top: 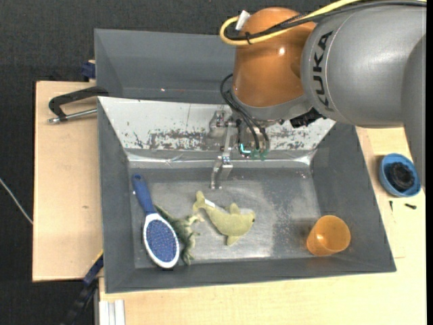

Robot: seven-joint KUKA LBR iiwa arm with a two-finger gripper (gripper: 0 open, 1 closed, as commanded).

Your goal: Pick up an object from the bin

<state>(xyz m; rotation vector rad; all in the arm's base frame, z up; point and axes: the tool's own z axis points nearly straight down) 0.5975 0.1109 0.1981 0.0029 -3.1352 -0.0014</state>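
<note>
While hanging near the back wall of the bin [114,202], behind the pale yellow dolphin toy [230,223] on the floor: approach step, by judgement. Gripper [218,176] jaw state: cannot tell. Next: lowering forward onto toy.

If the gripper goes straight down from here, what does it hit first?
Below the gripper, it would likely meet bare bin floor first, right beside the tail of the yellow whale toy. Depth is unclear.

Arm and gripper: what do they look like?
The arm is a thick, rounded silver-grey link lettered KUKA in black. An orange domed cover caps its wrist, with a yellow cable and black cables looped round it. The gripper below is small, bare metal.
</note>
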